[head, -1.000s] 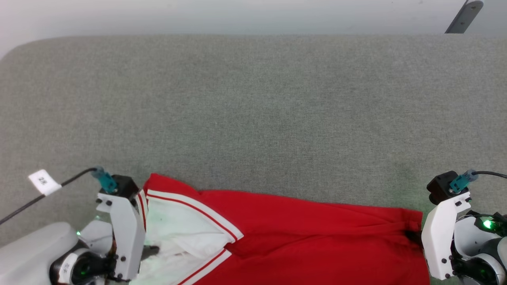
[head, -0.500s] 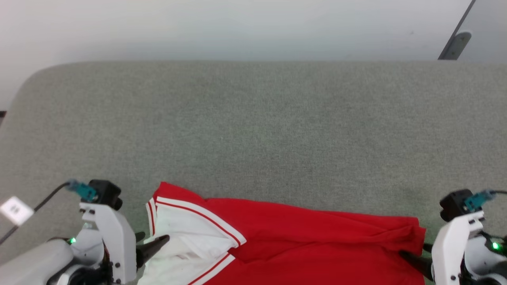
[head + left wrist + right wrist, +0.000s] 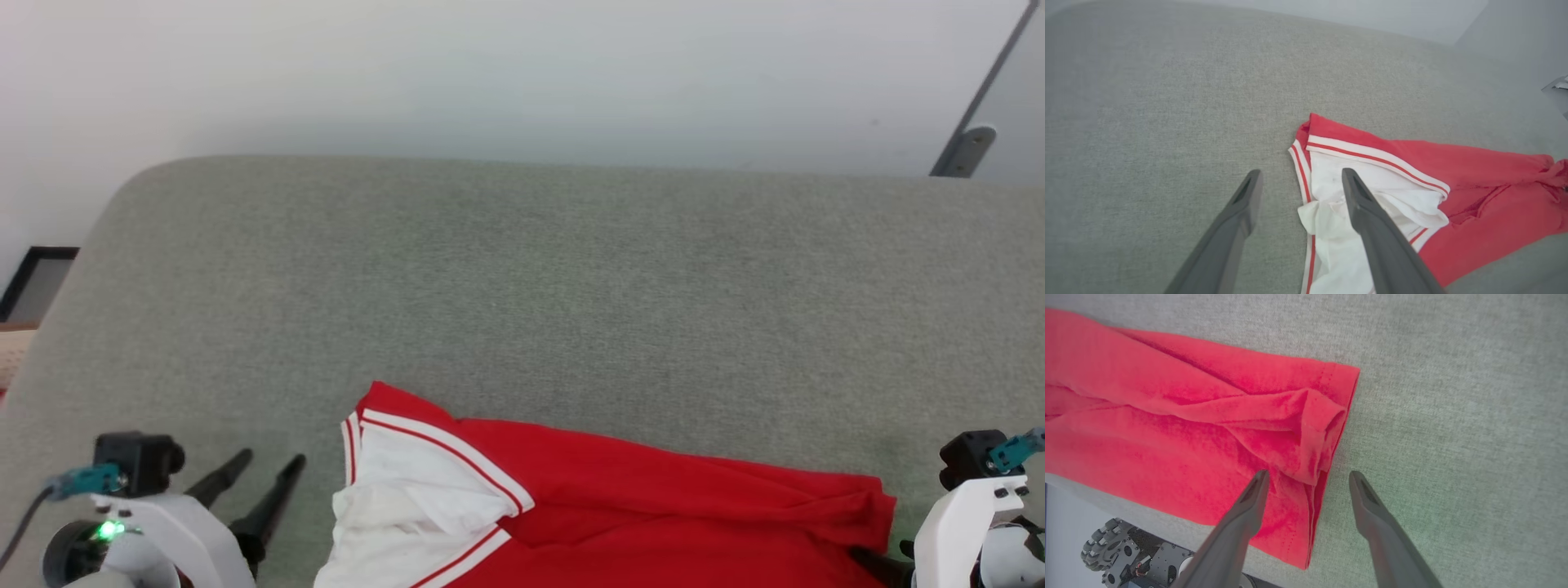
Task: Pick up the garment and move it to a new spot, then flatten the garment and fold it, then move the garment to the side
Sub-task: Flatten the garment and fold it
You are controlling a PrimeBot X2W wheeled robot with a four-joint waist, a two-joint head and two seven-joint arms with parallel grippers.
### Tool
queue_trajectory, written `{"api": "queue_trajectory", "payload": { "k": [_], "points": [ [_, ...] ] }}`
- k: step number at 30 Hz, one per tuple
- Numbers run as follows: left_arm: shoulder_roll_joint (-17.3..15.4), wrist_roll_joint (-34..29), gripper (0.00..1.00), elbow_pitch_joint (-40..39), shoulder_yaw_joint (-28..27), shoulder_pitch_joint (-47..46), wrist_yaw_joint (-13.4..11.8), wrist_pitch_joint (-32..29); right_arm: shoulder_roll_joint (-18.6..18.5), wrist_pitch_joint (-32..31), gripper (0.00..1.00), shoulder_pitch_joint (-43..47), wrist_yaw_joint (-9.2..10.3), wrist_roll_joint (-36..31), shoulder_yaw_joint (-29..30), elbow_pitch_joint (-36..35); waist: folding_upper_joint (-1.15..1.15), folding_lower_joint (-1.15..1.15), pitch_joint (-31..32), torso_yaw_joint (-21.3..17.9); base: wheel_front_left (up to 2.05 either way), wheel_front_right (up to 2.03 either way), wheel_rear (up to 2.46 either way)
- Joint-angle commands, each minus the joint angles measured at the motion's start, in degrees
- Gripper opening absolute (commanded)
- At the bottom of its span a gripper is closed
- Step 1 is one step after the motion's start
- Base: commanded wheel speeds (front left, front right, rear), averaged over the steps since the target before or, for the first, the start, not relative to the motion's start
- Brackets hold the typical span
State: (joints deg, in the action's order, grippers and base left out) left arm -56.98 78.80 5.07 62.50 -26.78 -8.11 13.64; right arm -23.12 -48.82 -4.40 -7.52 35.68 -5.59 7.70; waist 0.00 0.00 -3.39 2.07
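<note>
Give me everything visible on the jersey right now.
The jersey is soft red fabric with a white sleeve edged in red-striped white trim. It lies roughly flat but creased on the grey surface, by its near edge, sleeve rumpled, hem corner bunched into a fold. Both grippers are open: the left gripper sits beside the sleeve, apart; the right gripper straddles the bunched hem corner, contact unclear.

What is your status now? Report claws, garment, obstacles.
Left claw open, beside the white sleeve. Right claw open, over the bunched hem corner. Garment lies creased on grey surface, not yet flat. No obstacle seen.
</note>
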Motion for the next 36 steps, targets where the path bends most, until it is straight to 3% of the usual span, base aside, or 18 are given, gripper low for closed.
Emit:
{"api": "queue_trajectory", "payload": {
  "k": [1, 4, 10, 16, 22, 23, 24, 25, 31, 36],
  "points": [
    [0.5, -1.3, 1.0, 0.4, -0.7, 1.2, -0.3, 0.8, -0.1, 0.0, 1.0, -0.8, 0.08, -0.4, 0.0, 0.7, 0.0, 0.0, 0.6, 1.0, 0.0, 0.0, 0.0],
    [1.7, -3.7, 1.0, 1.7, -5.0, 3.3, -1.0, 1.5, -0.2, 0.1, 1.0, -1.1, 0.08, -0.7, -0.1, 2.5, 0.0, 0.0, 1.0, 2.1, 0.0, 0.0, 0.0],
    [7.5, -13.8, 1.0, 2.7, -22.8, 12.1, -0.9, 1.5, -0.6, 0.3, 1.0, -2.4, 0.08, -0.8, -1.3, 6.7, 0.0, 0.0, 1.7, 4.1, 0.0, 0.0, 0.0],
    [14.2, -22.5, 1.0, 2.5, -37.5, 21.7, 2.2, 1.5, -0.8, 1.8, 1.0, -3.7, 0.08, -0.1, -3.2, 11.3, 0.0, 0.0, 2.1, 5.9, 0.0, 0.0, 0.0],
    [18.8, -29.1, 1.0, 2.2, -46.7, 26.8, 5.1, 1.5, -0.4, 2.8, 1.0, -4.8, 0.08, 1.1, -5.4, 15.8, 0.0, 0.0, 2.5, 7.0, 0.0, 0.0, 0.0],
    [19.8, -30.1, 1.0, 2.2, -48.4, 27.5, 5.7, 1.5, -0.3, 2.7, 0.9, -5.0, 0.08, 1.2, -6.0, 16.7, 0.0, 0.0, 2.6, 7.1, 0.0, 0.0, 0.0],
    [20.9, -30.7, 1.0, 2.3, -49.8, 28.3, 6.2, 1.5, -0.3, 3.2, 0.16, -5.2, 0.08, 1.2, -6.3, 17.6, 0.0, 0.0, 2.7, 7.3, 0.0, 0.0, 0.0],
    [21.5, -31.6, 1.0, 2.4, -51.0, 29.1, 7.0, 1.5, -0.1, 3.3, 0.0, -5.4, 0.08, 1.4, -6.5, 18.7, 0.0, 0.0, 2.8, 7.5, 0.0, 0.0, 0.0],
    [25.3, -35.2, 1.0, 2.8, -56.6, 31.5, 10.1, 1.5, 0.6, 4.3, 0.0, -7.2, 0.08, 3.2, -6.4, 22.0, 0.0, 0.0, 3.0, 8.0, 0.0, 0.0, 0.0],
    [27.2, -37.1, 1.0, 3.0, -59.7, 32.7, 11.9, 1.5, -1.2, 5.6, 0.0, -8.7, 0.1, 3.8, -5.6, 22.5, 0.0, 0.0, 3.0, 7.6, 0.0, 0.0, 0.0]
  ]
}}
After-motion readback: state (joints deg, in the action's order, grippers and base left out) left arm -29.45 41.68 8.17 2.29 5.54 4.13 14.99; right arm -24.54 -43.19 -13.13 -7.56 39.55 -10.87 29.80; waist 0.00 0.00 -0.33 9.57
